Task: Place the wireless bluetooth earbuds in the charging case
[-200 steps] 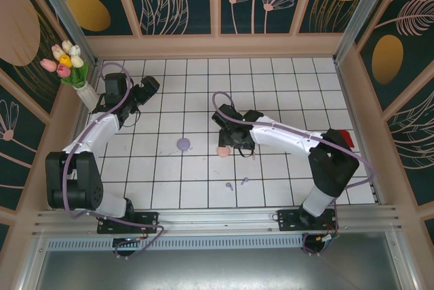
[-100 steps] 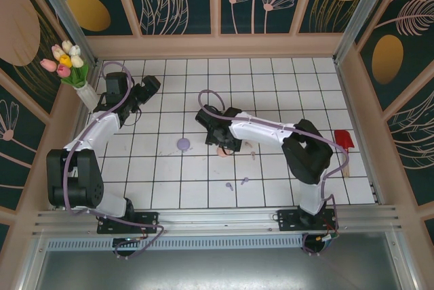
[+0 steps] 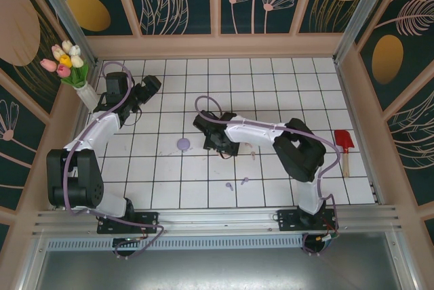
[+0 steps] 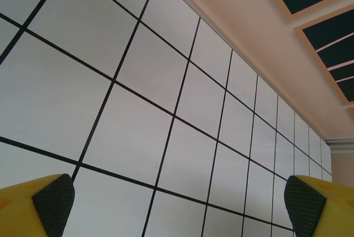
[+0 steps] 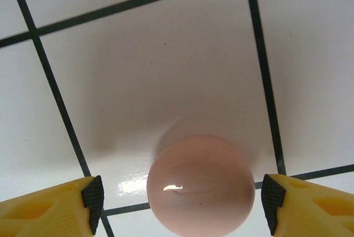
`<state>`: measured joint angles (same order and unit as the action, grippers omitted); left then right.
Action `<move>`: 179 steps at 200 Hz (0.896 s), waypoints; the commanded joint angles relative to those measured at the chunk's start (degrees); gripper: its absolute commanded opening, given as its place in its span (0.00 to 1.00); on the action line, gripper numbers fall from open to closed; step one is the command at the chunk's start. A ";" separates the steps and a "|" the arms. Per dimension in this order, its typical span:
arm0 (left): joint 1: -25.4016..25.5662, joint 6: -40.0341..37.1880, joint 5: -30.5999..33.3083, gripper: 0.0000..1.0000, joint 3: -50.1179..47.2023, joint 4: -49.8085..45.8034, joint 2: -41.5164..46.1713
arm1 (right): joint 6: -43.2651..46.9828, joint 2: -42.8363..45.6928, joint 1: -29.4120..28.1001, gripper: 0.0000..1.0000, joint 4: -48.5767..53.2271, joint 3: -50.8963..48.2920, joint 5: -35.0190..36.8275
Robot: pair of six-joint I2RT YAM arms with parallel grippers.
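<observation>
Swinging leftward over the past second, the right arm (image 3: 261,131) is now reaching across the middle of the tiled surface (image 3: 285,80), with its elbow folding in close behind it. The left arm (image 3: 102,127) is staying where it was, near the far left corner beside the vase of tulips (image 3: 71,66).

The right fingers (image 5: 93,195) are standing apart and straddling the round pink case (image 5: 200,184), which is sitting on the surface as a smooth closed dome. One yellow finger is showing on each side of it. A clear gap is showing at the left pad, while the right pad is sitting just beside the case rim without visibly pressing on it.

The left fingers (image 4: 52,201) are spreading wide over bare tiles and holding nothing.

From above, the lilac case (image 3: 183,143) is lying just left of the right fingers (image 3: 217,144). Two lilac earbuds (image 3: 237,183) are lying loose on the surface nearer the arm bases, apart from both cases. A tiny pale pink earbud (image 3: 253,156) is lying beside the right arm. A red spatula (image 3: 344,142) is resting near the right wall.
</observation>
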<state>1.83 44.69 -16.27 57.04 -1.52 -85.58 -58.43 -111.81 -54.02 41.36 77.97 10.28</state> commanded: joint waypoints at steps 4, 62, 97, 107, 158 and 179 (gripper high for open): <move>0.30 0.18 -1.30 0.99 1.76 1.46 -0.55 | 1.37 -0.95 -0.23 0.77 -0.12 -1.57 -0.33; 0.63 -0.77 -2.86 0.99 1.92 1.69 -0.17 | 3.46 -1.79 -0.21 0.76 -1.29 -2.87 -0.70; 1.59 -2.87 -3.67 0.99 3.23 0.43 -0.43 | 5.73 -2.12 0.14 0.75 -1.34 -2.83 -0.97; 1.93 -3.33 -3.77 0.99 3.51 0.07 -0.55 | 6.31 -2.10 0.37 0.74 -1.33 -2.86 -1.05; 3.01 -3.90 -2.91 0.99 3.61 -0.68 -0.81 | 6.91 -2.21 0.49 0.67 -1.71 -2.92 -1.31; 3.25 -4.13 -2.47 0.99 3.61 -0.83 -0.82 | 6.53 -2.40 0.49 0.66 -1.90 -3.00 -1.04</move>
<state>4.64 42.04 -19.05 59.27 -1.56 -85.58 -52.38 -112.73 -53.78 39.40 75.55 9.47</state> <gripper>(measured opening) 0.988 0.662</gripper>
